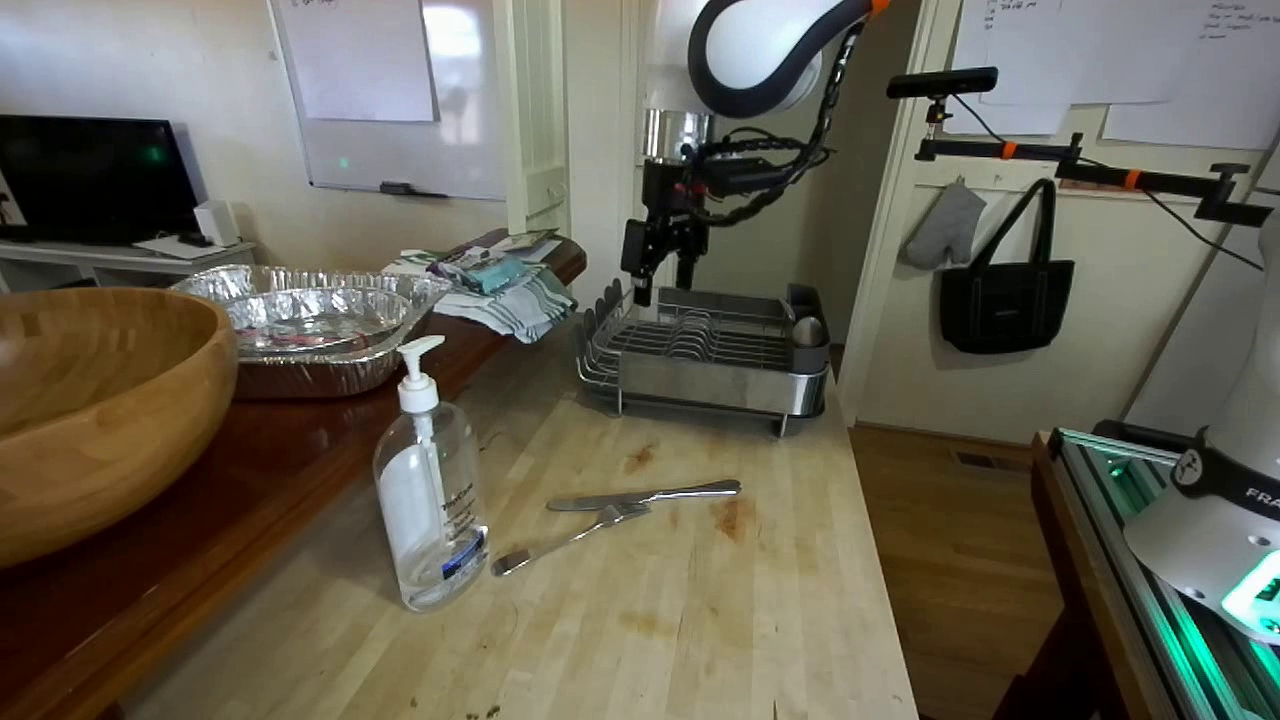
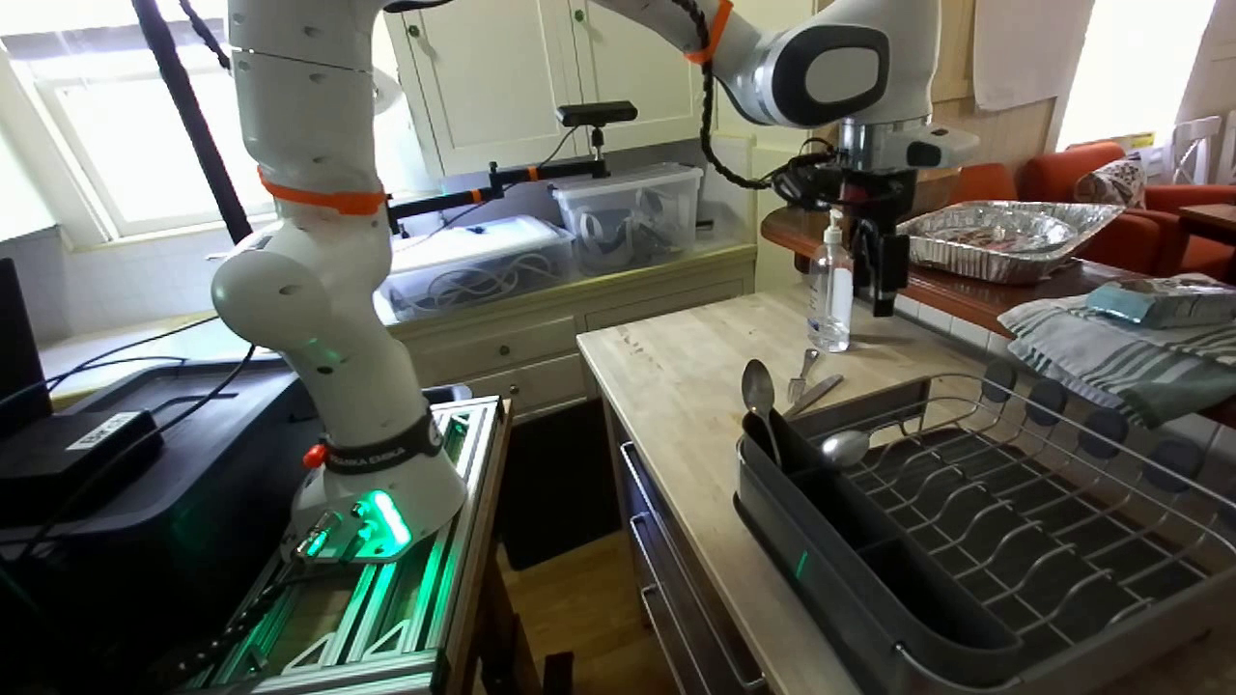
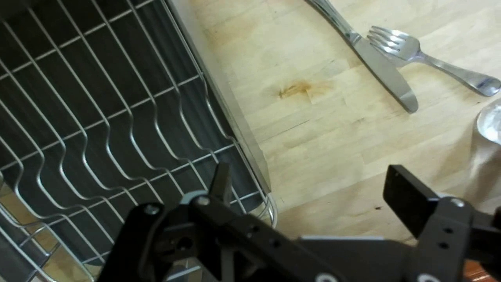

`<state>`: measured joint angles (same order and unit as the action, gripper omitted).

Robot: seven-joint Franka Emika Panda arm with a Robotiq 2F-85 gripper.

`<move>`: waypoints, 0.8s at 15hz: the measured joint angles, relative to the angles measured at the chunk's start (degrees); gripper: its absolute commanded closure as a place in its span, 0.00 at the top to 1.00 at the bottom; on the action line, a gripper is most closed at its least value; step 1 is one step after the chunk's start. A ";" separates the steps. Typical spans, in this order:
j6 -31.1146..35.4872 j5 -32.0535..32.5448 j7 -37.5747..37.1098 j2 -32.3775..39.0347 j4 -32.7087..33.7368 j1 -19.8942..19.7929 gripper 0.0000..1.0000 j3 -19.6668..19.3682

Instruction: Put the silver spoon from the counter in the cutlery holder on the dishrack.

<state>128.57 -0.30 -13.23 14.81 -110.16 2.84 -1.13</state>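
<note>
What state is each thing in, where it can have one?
Gripper: open, holding nothing
Standing spoon: bowl up in the cutlery holder
Tilted spoon: leaning toward the dishrack, handle end hidden
Knife: lying on the counter
Fork: lying, tines at the knife
Soap bottle: upright, partly filled
Foil trays: uncovered
Base light: lit green
Television: screen dark
Cupboard doors: shut

In an exterior view the white arm (image 2: 309, 290) rises from its base (image 2: 425, 497) at lower left and is cut off by the top edge; its forearm (image 2: 745, 60) slants down at upper right to the wrist (image 2: 874, 145), which faces downward. In both exterior views the gripper (image 1: 664, 288) hangs pointing down. In the wrist view its two dark fingers (image 3: 409, 197) stand wide apart, one at lower centre, one at lower right of the frame
</note>
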 measured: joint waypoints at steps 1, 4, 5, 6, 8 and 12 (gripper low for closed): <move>2.37 -0.09 0.35 -0.76 -1.93 0.01 1.00 0.35; 8.09 -0.66 1.42 -2.75 -7.06 0.00 1.00 1.32; 9.48 -0.86 1.70 -3.25 -8.47 0.00 1.00 1.61; 10.57 -1.21 2.08 -3.65 -9.68 0.00 1.00 1.89; 12.40 -1.95 2.72 -4.33 -11.71 0.00 1.00 2.38; 14.07 -3.42 3.59 -5.05 -13.65 0.00 1.00 2.92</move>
<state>142.64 -3.72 -9.64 9.76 -123.80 2.84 1.79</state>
